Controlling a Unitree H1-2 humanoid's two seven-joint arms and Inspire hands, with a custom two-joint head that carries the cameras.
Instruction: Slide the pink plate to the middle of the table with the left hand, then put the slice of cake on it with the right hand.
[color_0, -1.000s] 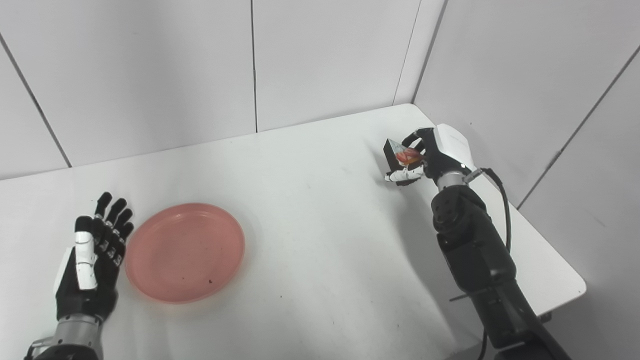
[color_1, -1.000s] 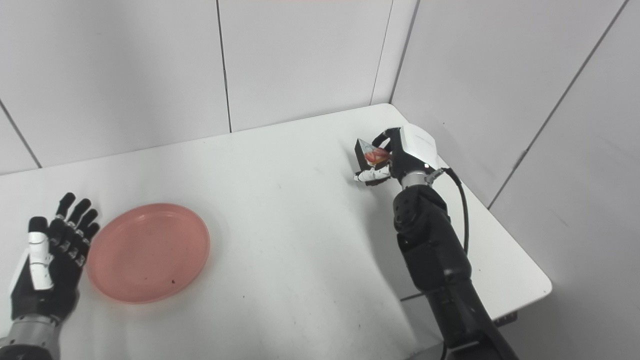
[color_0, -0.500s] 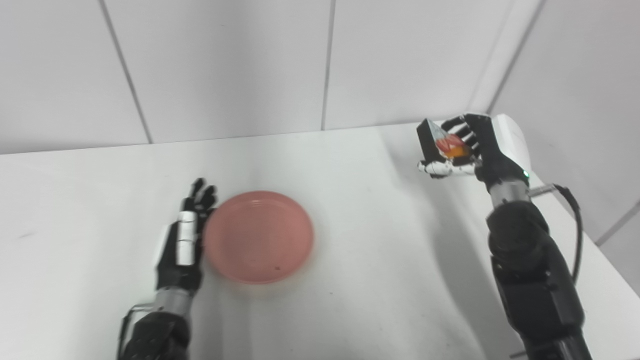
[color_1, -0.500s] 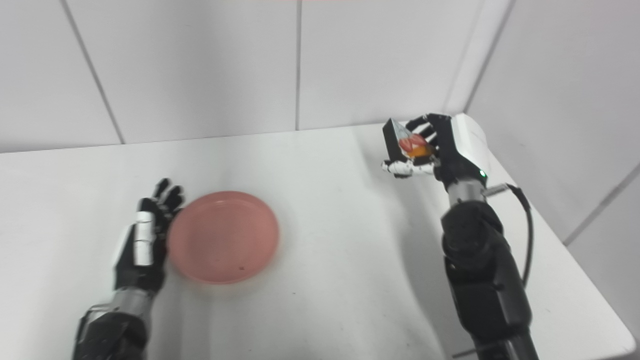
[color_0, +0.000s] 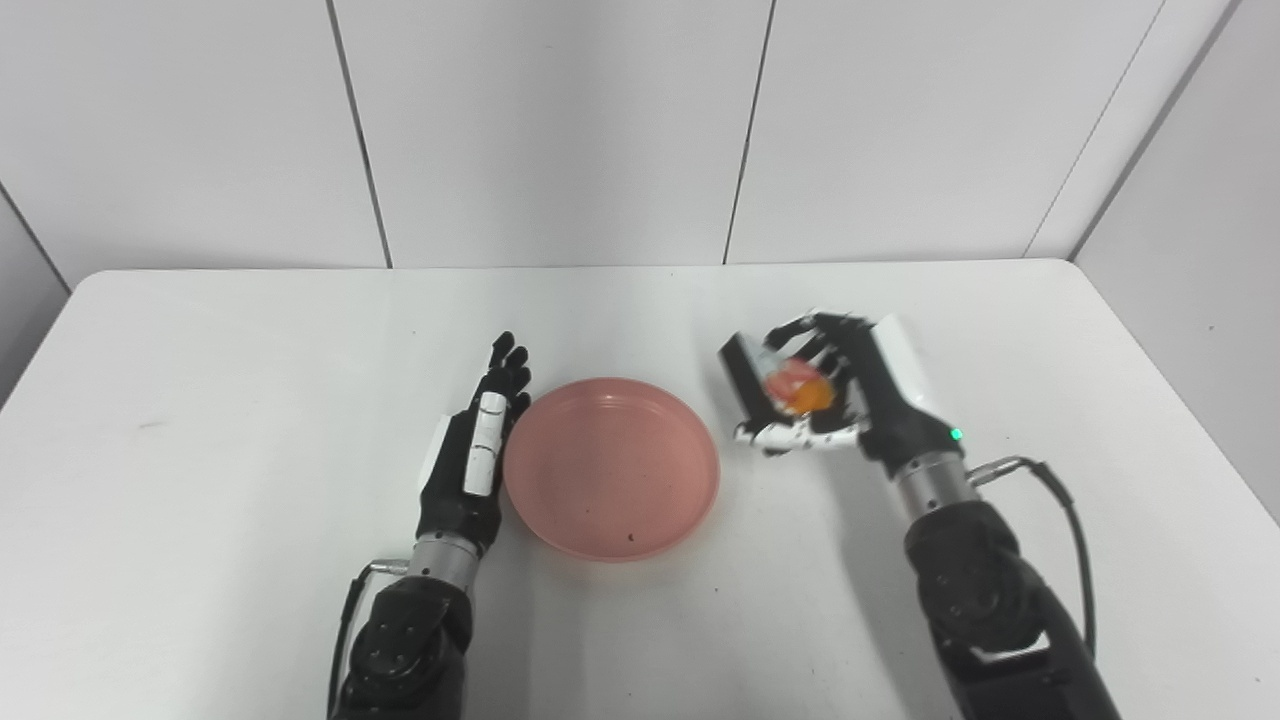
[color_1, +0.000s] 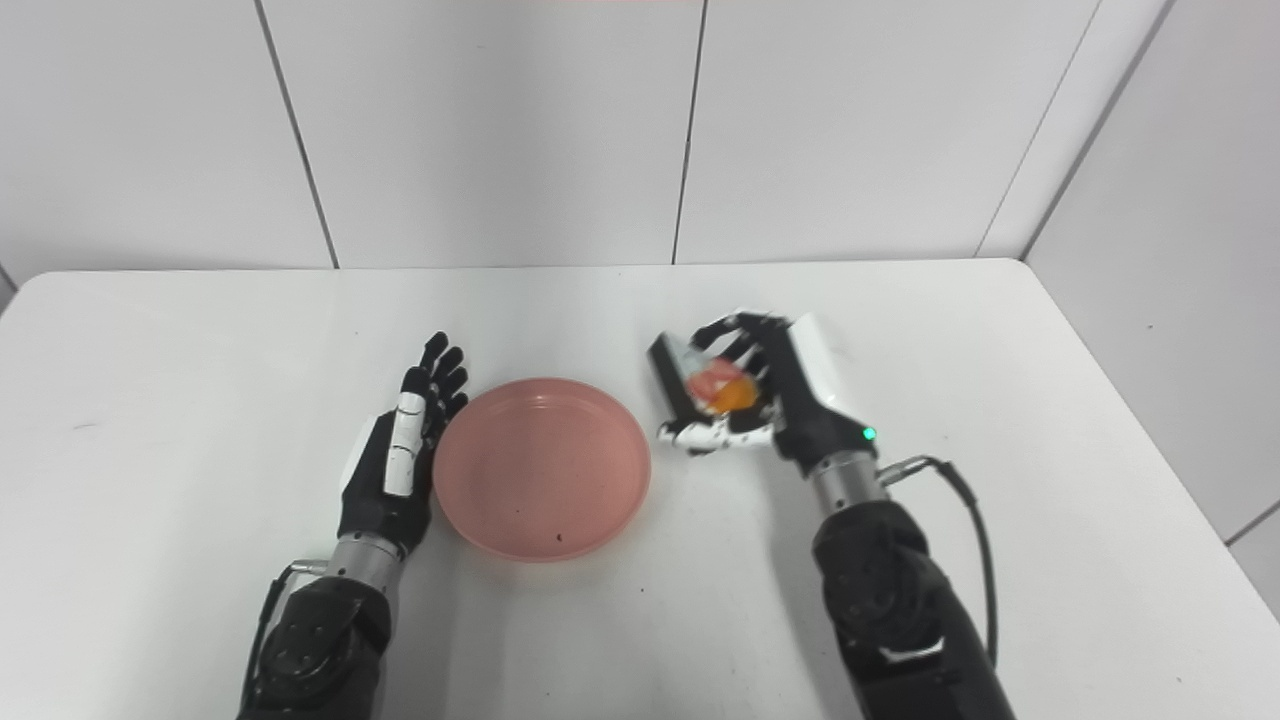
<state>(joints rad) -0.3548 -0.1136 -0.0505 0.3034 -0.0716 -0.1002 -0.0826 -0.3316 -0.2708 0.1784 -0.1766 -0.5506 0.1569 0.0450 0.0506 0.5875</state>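
The pink plate (color_0: 611, 466) lies near the middle of the white table (color_0: 200, 420). My left hand (color_0: 470, 462) is open, fingers straight, its inner edge against the plate's left rim. To the right of the plate, my right hand (color_0: 840, 395) is shut on the slice of cake (color_0: 780, 390), a dark wedge with red and orange topping. The slice hangs above the table, just beyond the plate's right rim. In the right eye view the slice of cake (color_1: 705, 385) is held tilted.
White wall panels stand behind the table and along its right side. The right arm's black cable (color_0: 1060, 500) loops over the table to the right. Bare tabletop stretches to the left and right of both hands.
The camera has swung, shifting the whole picture. My left hand has pushed the plate toward the table's middle. My right hand has carried the cake from the far right corner to beside the plate.
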